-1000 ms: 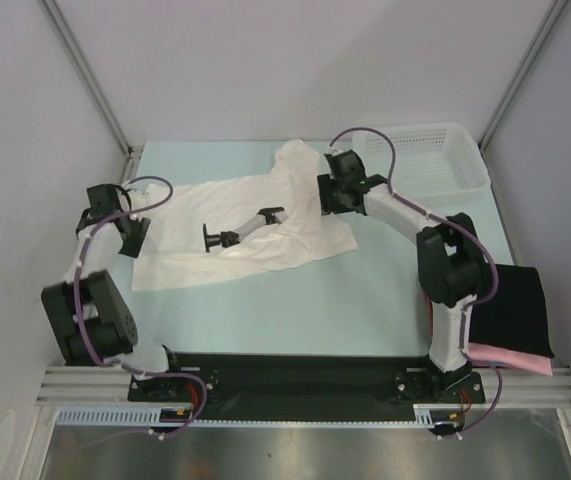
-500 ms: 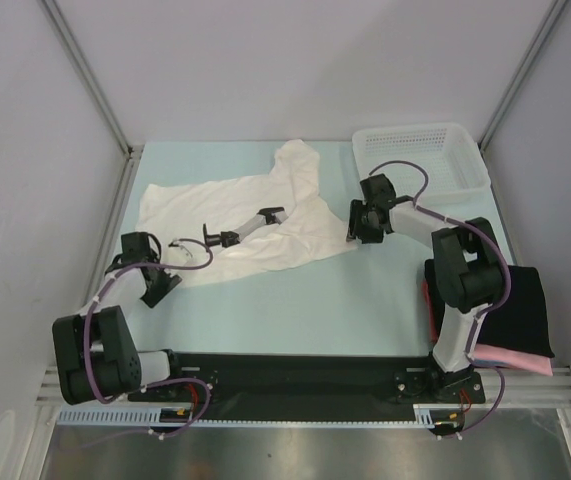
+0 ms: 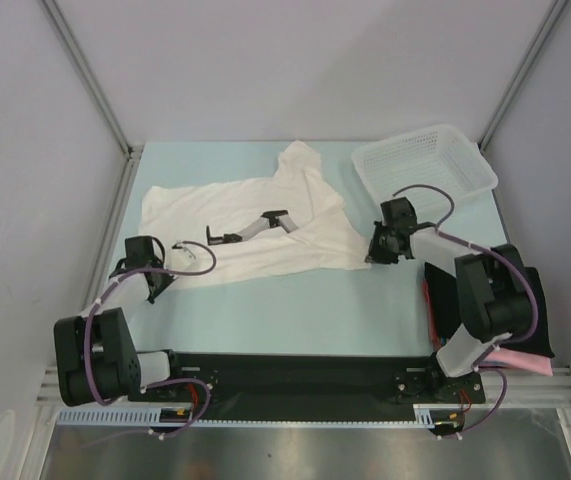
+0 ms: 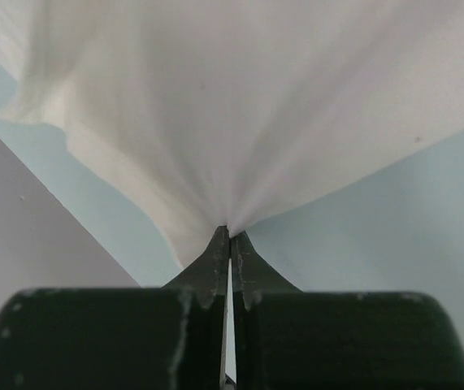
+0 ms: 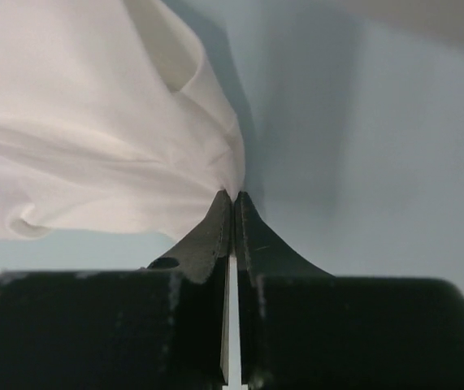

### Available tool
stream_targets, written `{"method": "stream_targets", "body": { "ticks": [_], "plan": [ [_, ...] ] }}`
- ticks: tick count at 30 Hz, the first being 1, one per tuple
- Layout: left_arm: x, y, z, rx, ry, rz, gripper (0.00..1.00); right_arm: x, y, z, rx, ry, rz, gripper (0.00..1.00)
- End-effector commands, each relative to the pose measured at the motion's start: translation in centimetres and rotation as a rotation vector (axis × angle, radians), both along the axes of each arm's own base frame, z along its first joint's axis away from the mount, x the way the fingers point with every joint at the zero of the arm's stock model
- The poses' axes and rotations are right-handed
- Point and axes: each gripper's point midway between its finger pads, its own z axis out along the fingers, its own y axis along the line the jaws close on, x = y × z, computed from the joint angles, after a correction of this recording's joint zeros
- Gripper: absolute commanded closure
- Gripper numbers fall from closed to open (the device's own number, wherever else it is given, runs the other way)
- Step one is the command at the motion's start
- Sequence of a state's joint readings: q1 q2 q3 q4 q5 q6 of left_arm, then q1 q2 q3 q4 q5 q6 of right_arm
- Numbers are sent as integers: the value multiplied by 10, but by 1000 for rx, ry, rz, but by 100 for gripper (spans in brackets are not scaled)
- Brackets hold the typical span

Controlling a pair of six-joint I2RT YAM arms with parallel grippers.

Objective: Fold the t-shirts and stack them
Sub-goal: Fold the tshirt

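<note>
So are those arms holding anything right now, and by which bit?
Yes, the white t-shirt. The left gripper pinches its near left corner, and the right gripper its near right corner, both shut on the cloth.

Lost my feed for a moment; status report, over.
Left gripper, right gripper: each shut on a near corner of the white t-shirt. Shirt spread out, not yet folded. Black-and-grey print on it.

Matt, soft, creased cloth: white t-shirt (image 3: 300, 250). White plastic mesh: basket (image 3: 435, 170). Smooth matt table (image 3: 295, 310).
</note>
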State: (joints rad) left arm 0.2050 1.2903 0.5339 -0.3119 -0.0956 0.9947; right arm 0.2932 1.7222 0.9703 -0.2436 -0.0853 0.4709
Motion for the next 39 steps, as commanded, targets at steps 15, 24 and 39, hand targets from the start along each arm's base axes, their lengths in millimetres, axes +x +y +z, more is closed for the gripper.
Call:
{"method": "stream_targets", "body": {
  "ticks": [15, 24, 39],
  "plan": [
    [-60, 8, 21, 3, 237, -70, 100, -186, -56, -3, -105, 200, -294, 100],
    [-46, 2, 69, -78, 229, -86, 0, -151, -48, 63, -114, 18, -243, 46],
    [203, 38, 115, -436, -213, 505, 22, 110, 63, 123, -309, -408, 312, 59]
  ]
}}
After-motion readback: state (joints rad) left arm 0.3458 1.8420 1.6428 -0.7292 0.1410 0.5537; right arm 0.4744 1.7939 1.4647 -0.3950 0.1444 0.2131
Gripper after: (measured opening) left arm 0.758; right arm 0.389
